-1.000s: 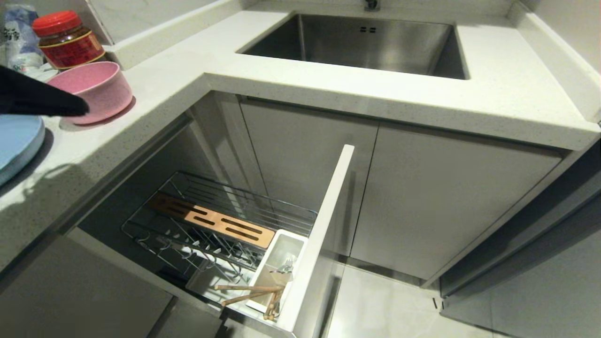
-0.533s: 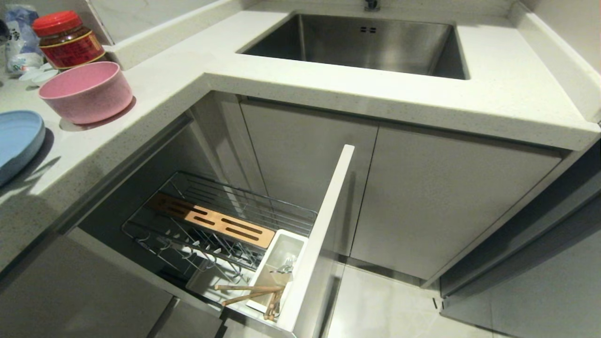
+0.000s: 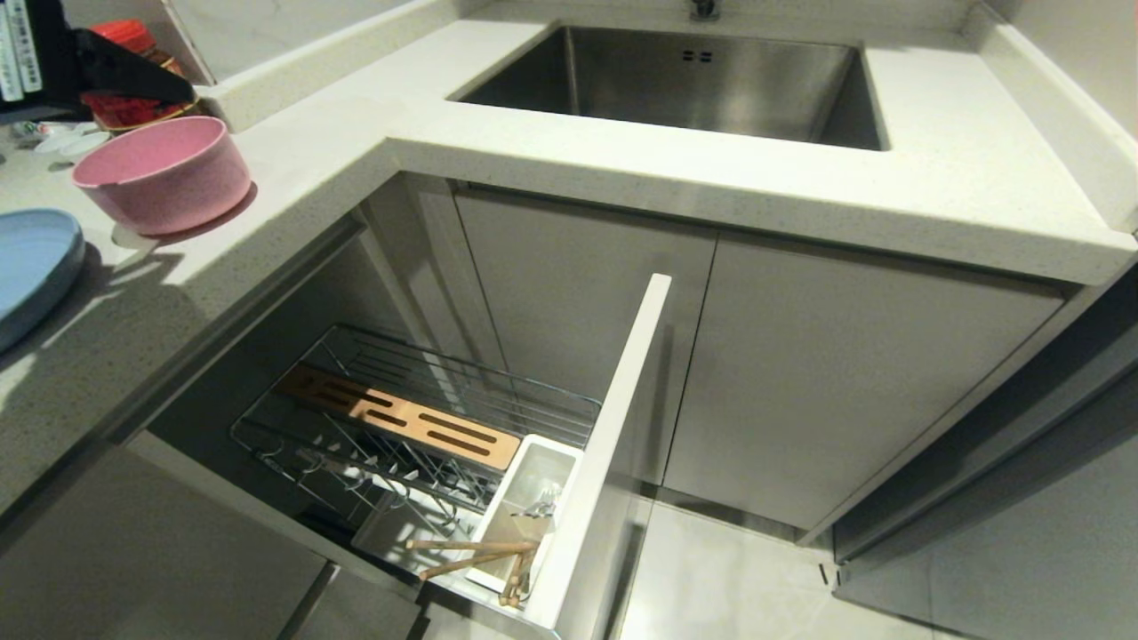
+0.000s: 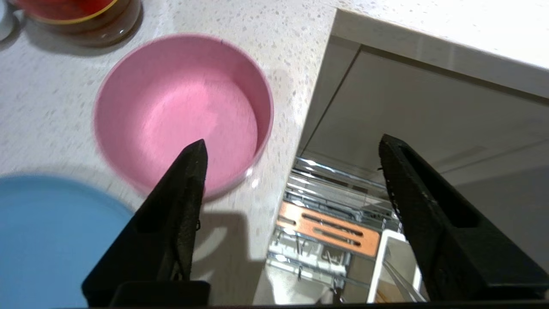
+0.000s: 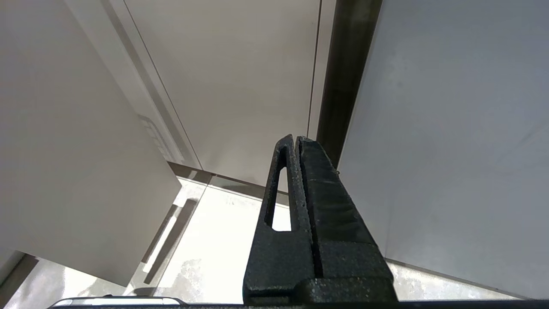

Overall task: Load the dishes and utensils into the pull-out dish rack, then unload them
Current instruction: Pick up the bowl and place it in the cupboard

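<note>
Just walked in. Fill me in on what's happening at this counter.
The robot is working on a pull-out dish rack that stands open under the counter. Chopsticks lie at the rack's white bin. The pink bowl and blue plate sit on the counter. The left gripper hangs above the counter edge beside the bowl, jaws wide, holding nothing. The right gripper is parked low by the cabinets, shut and empty.

Showed matte black, grainy, tapering fingers (image 4: 176,214) with slotted cut-outs, plus white lettering on the black left gripper (image 3: 133,76).
</note>
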Tool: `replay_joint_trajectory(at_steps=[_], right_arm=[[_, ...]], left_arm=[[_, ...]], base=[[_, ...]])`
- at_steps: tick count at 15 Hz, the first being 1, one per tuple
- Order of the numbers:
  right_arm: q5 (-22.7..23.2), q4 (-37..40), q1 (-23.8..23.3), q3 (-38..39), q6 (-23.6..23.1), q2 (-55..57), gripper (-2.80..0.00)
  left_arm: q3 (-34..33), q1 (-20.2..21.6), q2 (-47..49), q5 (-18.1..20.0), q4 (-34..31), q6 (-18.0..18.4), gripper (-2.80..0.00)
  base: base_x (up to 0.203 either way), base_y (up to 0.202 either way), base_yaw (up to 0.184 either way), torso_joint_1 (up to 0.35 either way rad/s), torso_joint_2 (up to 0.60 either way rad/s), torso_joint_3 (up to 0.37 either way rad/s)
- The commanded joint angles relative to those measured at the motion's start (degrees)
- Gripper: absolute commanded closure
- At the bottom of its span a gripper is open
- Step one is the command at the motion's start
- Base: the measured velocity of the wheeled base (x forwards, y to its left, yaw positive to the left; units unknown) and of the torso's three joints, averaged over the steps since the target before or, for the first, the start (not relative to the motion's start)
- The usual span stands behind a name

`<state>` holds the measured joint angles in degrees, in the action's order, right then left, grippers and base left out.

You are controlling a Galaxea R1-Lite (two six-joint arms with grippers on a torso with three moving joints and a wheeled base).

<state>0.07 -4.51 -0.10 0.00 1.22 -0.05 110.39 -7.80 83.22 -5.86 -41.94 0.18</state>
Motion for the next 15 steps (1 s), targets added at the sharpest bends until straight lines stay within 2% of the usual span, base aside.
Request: replay_joint_trajectory(at_steps=[1, 3, 6, 10, 15], right_arm=[[0.01, -0.06, 0.01, 1.49, 0.01, -0.04, 0.00], [0.01, 0.03, 0.01, 1.49, 0.01, -0.04, 0.00], [0.01, -0.06, 0.01, 1.49, 0.01, -0.04, 0.00], [0.01, -0.03, 0.01, 1.49, 0.01, -0.04, 0.00], [0.01, -0.06, 0.01, 1.49, 0.01, -0.04, 0.00]], left_arm=[[-0.01, 1.31, 5.13, -0.03, 1.95, 1.70, -2.80], [0.10, 3.19, 7.61, 0.08, 3.20, 3.31, -2.80], [0.12, 5.16, 10.27, 0.35, 5.95, 3.59, -2.80], [0.36, 6.33, 11.92, 1.87, 10.56, 5.35, -2.80], [0.27, 6.60, 13.22, 2.26, 10.30, 5.17, -2.80]], base=[[0.000, 0.000, 0.000, 0.000, 0.00, 0.000], [0.000, 0.000, 0.000, 0.000, 0.00, 0.000], [0.000, 0.000, 0.000, 0.000, 0.00, 0.000], [0.000, 0.000, 0.000, 0.000, 0.00, 0.000], [0.000, 0.000, 0.000, 0.000, 0.00, 0.000]])
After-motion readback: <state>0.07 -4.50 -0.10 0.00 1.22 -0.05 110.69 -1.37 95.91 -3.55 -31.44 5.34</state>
